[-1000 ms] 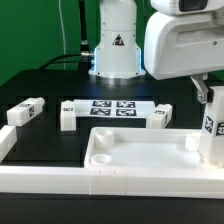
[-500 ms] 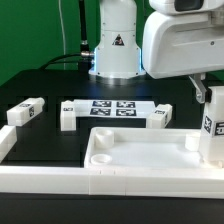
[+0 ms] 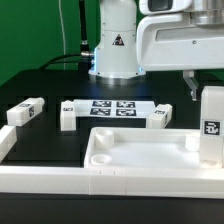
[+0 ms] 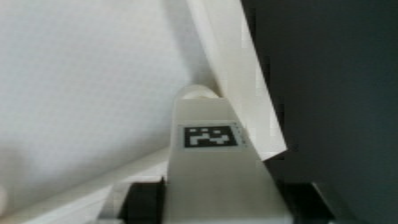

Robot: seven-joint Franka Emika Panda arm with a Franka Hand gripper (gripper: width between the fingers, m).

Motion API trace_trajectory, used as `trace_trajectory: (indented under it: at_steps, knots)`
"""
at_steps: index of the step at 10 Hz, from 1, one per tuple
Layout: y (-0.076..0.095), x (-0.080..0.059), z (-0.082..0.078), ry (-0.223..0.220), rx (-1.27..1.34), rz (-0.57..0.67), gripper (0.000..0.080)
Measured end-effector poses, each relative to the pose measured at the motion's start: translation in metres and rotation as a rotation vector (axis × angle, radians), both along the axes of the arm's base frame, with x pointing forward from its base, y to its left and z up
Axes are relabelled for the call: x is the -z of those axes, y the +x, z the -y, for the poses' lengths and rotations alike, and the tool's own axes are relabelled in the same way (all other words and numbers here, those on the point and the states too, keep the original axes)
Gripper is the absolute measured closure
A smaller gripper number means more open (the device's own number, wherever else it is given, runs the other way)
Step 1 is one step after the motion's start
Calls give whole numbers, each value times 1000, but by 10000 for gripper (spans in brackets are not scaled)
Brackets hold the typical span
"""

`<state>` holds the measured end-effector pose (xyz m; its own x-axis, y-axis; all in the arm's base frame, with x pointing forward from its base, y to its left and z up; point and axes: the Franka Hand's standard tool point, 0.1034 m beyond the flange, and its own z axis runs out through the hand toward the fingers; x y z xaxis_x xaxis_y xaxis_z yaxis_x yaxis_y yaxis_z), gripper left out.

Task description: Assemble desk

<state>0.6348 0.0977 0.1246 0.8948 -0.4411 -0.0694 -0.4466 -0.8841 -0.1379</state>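
The tabletop [image 3: 140, 155] hollow is open from above, except at its right end, where the upright leg [image 3: 211, 125] stands in the way. Beyond it, the marker board [image 3: 113, 107] and loose legs [image 3: 68, 115] crowd the far strip. The black table [image 3: 55, 142] to the left offers free passage.

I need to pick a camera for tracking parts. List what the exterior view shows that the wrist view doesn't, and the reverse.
Only the exterior view: three loose legs, the marker board, the border rail and the robot base.
Only the wrist view: both dark fingers flanking the leg.
Both: the gripper, the gripped leg with its tag, and the tabletop.
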Motion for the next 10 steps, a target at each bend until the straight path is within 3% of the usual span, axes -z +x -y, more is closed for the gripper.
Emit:
trace_trajectory:
  at_steps: [7, 8, 9, 10]
  knots:
    - [-2, 1, -6, 31, 507, -89, 506]
    - [-2, 2, -8, 31, 553, -98, 433]
    - [-2, 2, -8, 31, 518, -93, 297]
    - [-2, 2, -8, 25, 466, -84, 297]
